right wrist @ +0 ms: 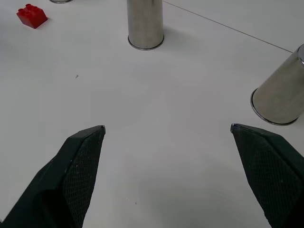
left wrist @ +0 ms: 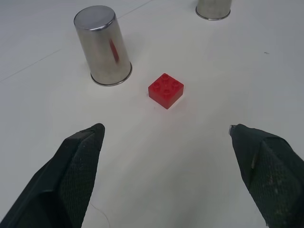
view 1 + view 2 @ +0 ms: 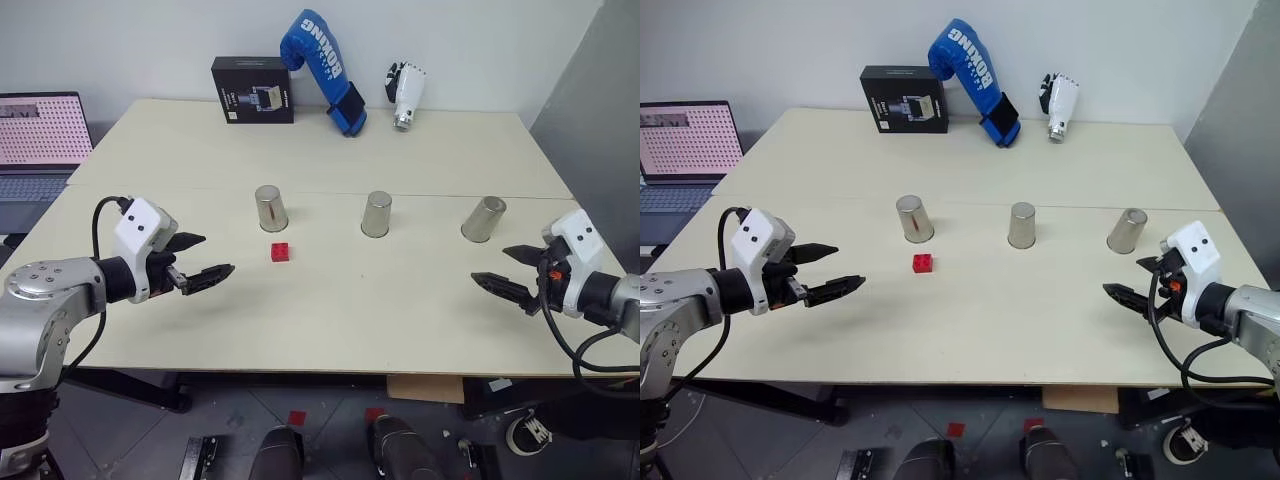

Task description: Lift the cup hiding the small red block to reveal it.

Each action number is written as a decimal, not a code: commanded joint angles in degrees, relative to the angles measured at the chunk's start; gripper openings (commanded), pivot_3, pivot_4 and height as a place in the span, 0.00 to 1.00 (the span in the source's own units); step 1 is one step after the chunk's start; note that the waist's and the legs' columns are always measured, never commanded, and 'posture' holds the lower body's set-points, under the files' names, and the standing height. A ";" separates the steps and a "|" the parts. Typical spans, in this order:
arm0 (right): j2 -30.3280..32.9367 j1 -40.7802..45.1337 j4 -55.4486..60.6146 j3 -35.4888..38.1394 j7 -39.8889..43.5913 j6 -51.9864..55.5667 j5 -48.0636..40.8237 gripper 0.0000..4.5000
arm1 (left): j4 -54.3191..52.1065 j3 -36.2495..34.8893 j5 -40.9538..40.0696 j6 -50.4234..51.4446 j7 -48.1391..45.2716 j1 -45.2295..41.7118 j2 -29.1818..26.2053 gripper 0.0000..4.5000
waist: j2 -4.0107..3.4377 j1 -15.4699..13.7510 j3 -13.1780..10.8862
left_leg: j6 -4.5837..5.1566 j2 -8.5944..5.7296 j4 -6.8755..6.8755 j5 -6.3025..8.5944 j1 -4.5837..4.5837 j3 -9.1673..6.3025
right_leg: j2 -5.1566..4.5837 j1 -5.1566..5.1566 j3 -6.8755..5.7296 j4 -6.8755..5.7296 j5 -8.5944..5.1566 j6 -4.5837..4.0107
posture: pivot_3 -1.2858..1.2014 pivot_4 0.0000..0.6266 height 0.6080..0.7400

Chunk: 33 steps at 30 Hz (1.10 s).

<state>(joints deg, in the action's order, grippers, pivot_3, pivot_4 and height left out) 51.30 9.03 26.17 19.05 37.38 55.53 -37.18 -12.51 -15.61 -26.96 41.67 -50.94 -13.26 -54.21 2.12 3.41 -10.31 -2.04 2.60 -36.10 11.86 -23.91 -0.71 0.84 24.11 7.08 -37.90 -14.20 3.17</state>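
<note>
Three steel cups stand upside down in a row across the middle of a pale worktop (image 3: pixel 420 290): the left cup (image 3: pixel 270 208), the middle cup (image 3: pixel 377 214) and the right cup (image 3: pixel 484 218), well apart from one another. The small red block (image 3: pixel 281 252) lies uncovered on the worktop just below the left cup, near it but not touching. The left gripper (image 3: pixel 205 257) hovers at the lower left of the frame, jaws spread wide and empty, pointing toward the block. The right gripper (image 3: pixel 508 270) hovers at the lower right, below the right cup, jaws likewise wide apart with nothing between them. Along the far edge, at the top of the frame, sit a black box (image 3: pixel 252 89), a blue boxing glove (image 3: pixel 325 68) and a white glove (image 3: pixel 406 94). A laptop (image 3: pixel 38 140) stands at the upper left.
</note>
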 commanded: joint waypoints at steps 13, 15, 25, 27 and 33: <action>0.07 0.33 1.71 1.40 -0.36 -0.60 -0.49 1.00 | -0.49 -0.55 0.21 -0.75 -0.60 -1.01 -1.22 0.99 | 0.00 0.00 0.00 | 0.00 0.00 0.00 0.00 0.00 0.00 | 0.00 0.00 0.00 0.00 0.00 0.00 | 0.52 0.24 1.00; 0.04 0.32 1.83 1.48 -0.39 -0.48 -0.63 1.00 | -0.49 -0.56 0.20 -0.71 -0.65 -1.05 -1.22 0.99 | 0.00 0.00 0.00 | 0.00 0.00 0.00 0.00 0.00 0.00 | 0.00 0.00 0.00 0.00 0.00 0.00 | 0.52 0.24 1.00; 0.25 0.40 1.50 1.63 -0.22 -0.64 -0.53 1.00 | -0.44 -0.51 0.18 -0.51 -0.76 -1.56 -1.17 0.99 | 0.00 0.00 0.00 | 0.00 0.00 0.00 0.00 0.00 0.00 | 0.00 0.00 0.00 0.00 0.00 0.00 | 0.52 0.24 1.00; 0.24 0.46 1.47 1.54 -0.25 -0.64 -0.49 1.00 | -0.33 -0.50 0.27 -0.53 -0.87 -1.63 -1.17 0.99 | 0.00 0.01 0.00 | 0.00 0.00 0.00 0.00 0.00 0.00 | 0.00 0.00 0.01 0.00 0.00 0.00 | 0.52 0.24 1.00; 0.17 0.75 1.33 1.34 -0.34 -0.64 -0.46 1.00 | 0.03 -0.26 0.47 -0.73 -1.04 -2.05 -1.16 0.99 | 0.00 0.01 0.00 | 0.00 0.00 0.00 0.00 0.00 0.00 | 0.00 0.00 0.00 0.00 0.00 0.00 | 0.52 0.24 1.00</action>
<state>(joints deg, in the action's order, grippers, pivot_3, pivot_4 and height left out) 51.16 9.08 26.19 19.04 37.21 55.53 -37.26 -12.23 -15.57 -26.61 41.71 -51.89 -14.24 -54.24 2.13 3.42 -10.31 -2.04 2.60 -36.09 11.86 -23.91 -0.71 0.85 24.11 7.08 -37.90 -14.20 3.17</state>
